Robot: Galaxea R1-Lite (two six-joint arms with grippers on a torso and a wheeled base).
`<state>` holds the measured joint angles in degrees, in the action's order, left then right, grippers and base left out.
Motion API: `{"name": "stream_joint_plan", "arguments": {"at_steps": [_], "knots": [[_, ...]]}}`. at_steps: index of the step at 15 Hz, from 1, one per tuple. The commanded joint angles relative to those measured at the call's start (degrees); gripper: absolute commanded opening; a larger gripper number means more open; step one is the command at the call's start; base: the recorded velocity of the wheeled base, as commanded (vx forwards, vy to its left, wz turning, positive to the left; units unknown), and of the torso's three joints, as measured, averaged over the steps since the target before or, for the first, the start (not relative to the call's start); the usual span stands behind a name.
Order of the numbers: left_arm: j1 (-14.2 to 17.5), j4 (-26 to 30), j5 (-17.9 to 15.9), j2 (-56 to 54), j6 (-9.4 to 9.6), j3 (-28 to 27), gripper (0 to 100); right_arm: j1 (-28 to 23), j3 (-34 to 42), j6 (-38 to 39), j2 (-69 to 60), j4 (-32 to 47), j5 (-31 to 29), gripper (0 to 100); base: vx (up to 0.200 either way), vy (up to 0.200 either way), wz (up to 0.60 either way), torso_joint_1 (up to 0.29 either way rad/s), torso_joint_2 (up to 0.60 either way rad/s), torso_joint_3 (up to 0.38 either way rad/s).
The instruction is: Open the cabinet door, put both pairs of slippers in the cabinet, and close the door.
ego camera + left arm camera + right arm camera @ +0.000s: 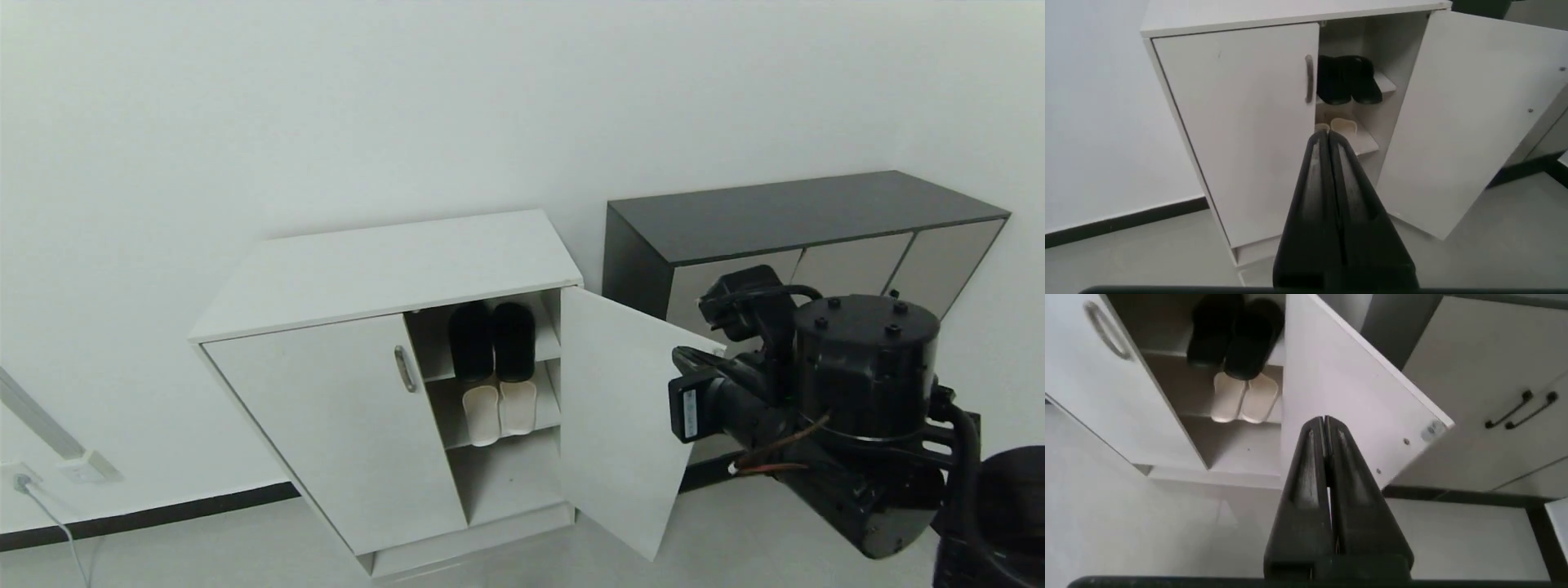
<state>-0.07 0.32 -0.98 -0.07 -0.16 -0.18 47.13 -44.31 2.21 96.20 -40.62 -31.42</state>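
Door open, perhaps touching right gripper; black slippers above white slippers.

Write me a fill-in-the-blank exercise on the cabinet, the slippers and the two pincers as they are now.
1. In the cabinet, the black slippers sit on the shelf ____ the white slippers.
2. The cabinet's right door stands ____.
3. The metal handle is on the ____ door.
4. The left pincer and the right pincer are both ____.

Missing words: above; open; left; shut.
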Motion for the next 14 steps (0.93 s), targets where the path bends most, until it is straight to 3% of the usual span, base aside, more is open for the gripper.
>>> {"name": "stream_joint_plan", "arguments": {"at_steps": [1,3,5,8,14], "knots": [[-0.01,0.03,0.01,0.07,-0.02,0.01,0,-6.35,-6.31,0.43,4.79,1.51,1.36,0,0.0,0.0,0.0,0.0,0.0,0.0],[-0.01,0.03,0.01,0.07,-0.02,0.01,0,-10.92,-12.9,0.87,8.39,5.81,3.55,0,0.0,0.0,0.0,0.0,0.0,0.0],[-0.01,0.03,0.01,0.07,0.07,0.01,0,-16.98,-25.82,3.95,13.93,15.83,8.83,0,0.0,0.0,0.0,0.0,0.0,0.0],[-0.01,0.03,0.01,0.07,-0.02,0.01,0,-20.59,-36.2,9.48,18.59,26.82,14.45,0,0.0,0.0,0.0,0.0,0.0,0.0],[-0.01,0.03,0.01,0.07,-0.02,0.01,0,-23.75,-40.5,9.75,25.36,27.7,14.89,0,0.0,0.0,0.0,0.0,0.0,0.0]]}}
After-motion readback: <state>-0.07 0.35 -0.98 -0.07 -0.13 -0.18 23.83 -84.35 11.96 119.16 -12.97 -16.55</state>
